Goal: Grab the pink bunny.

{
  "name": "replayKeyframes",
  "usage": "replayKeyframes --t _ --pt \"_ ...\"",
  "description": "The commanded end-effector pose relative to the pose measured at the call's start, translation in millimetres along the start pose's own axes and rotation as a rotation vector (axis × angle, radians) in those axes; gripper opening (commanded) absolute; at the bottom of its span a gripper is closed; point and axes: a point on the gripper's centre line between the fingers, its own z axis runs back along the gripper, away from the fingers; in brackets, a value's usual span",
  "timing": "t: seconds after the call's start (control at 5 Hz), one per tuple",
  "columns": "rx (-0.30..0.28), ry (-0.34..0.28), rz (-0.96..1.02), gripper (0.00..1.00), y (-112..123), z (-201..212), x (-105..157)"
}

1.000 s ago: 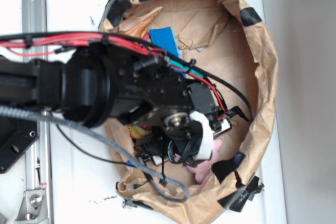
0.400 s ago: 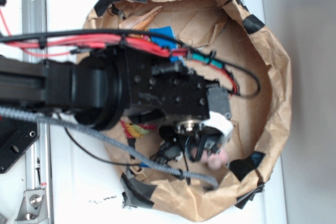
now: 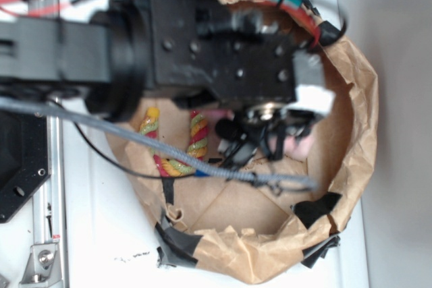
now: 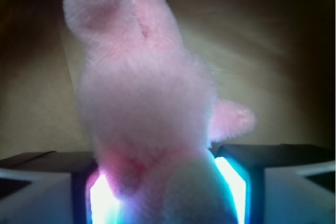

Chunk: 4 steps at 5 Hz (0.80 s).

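The pink bunny (image 4: 144,114) fills the wrist view, ears up, its body squeezed between the two lit fingers (image 4: 233,190) of my gripper (image 4: 165,192). In the exterior view the gripper (image 3: 280,141) hangs under the black wrist inside the paper bowl (image 3: 361,119), and only a small pink patch of the bunny (image 3: 298,145) shows beside it. The gripper is shut on the bunny.
A striped multicoloured rope toy (image 3: 181,146) lies on the bowl's floor left of the gripper. The brown paper bowl has taped black patches (image 3: 317,208) on its rim. A metal rail (image 3: 40,234) runs along the left edge. Cables (image 3: 202,166) drape over the bowl.
The arm has risen and swung toward the top of the exterior view with the bunny in the gripper. The rope toy, earlier mostly covered, now lies exposed.
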Motion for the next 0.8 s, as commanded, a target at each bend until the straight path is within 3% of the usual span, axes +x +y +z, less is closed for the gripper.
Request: replayKeyframes --t 0.0,0.4,0.6 --pt "0.064 -0.069 0.119 0.0 -13 66 17" --pt "-0.013 0.062 0.155 0.0 -18 75 -2" --pt "-0.006 0.069 0.158 0.0 -26 81 -14"
